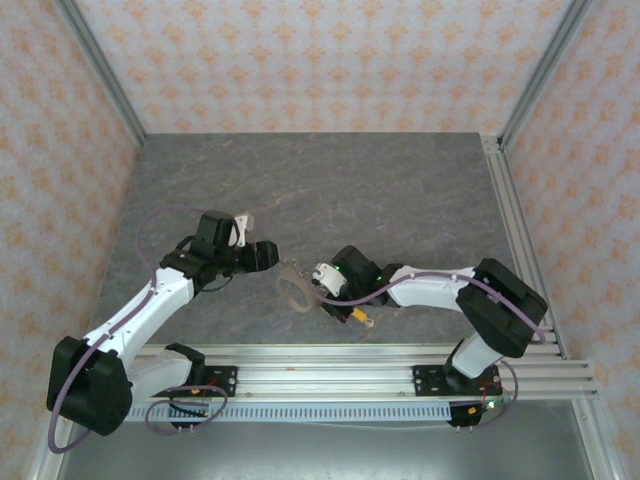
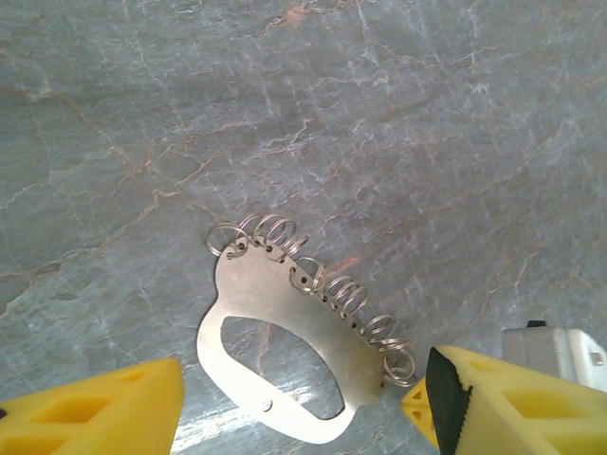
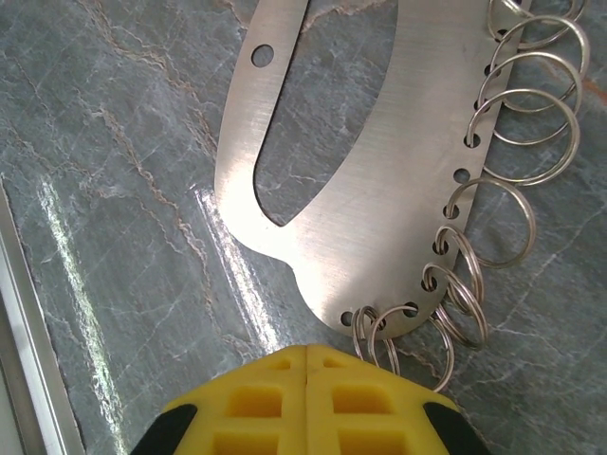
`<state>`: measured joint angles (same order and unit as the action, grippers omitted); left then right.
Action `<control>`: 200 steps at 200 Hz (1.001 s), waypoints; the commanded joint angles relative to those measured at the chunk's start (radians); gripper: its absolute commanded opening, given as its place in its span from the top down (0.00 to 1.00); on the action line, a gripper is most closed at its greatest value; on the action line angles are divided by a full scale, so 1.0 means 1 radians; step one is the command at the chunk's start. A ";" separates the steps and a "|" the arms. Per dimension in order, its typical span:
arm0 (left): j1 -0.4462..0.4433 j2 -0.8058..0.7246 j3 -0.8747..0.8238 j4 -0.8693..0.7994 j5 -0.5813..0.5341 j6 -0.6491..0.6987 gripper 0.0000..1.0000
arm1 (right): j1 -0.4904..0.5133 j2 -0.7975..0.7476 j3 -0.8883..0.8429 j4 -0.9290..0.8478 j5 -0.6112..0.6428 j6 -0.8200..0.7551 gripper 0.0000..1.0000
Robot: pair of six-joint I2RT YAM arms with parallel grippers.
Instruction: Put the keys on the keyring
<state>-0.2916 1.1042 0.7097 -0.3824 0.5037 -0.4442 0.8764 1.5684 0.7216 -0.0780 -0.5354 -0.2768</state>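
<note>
Keyring (image 1: pixel 295 290), a flat steel plate edged with a row of split rings (image 2: pixel 275 232), is seen lying on the grey bench (image 1: pixel 400 190) between the two arms. To the left of it, above the bench, is the left hand (image 2: pixel 303 389), whose yellow fingers are spread wide. The right hand (image 3: pixel 305 379) is pressed together at the plate's ringed end; a small yellow-orange key (image 1: pixel 358 315) is seen beside that arm.
</note>
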 commanded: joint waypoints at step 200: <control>0.012 -0.050 0.013 -0.015 -0.010 0.016 0.32 | 0.006 -0.150 -0.045 0.034 -0.040 0.037 0.67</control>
<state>-0.2916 1.0794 0.7097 -0.4046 0.4896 -0.4370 0.8764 1.3991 0.6453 -0.0242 -0.5476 -0.2398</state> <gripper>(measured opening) 0.678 0.533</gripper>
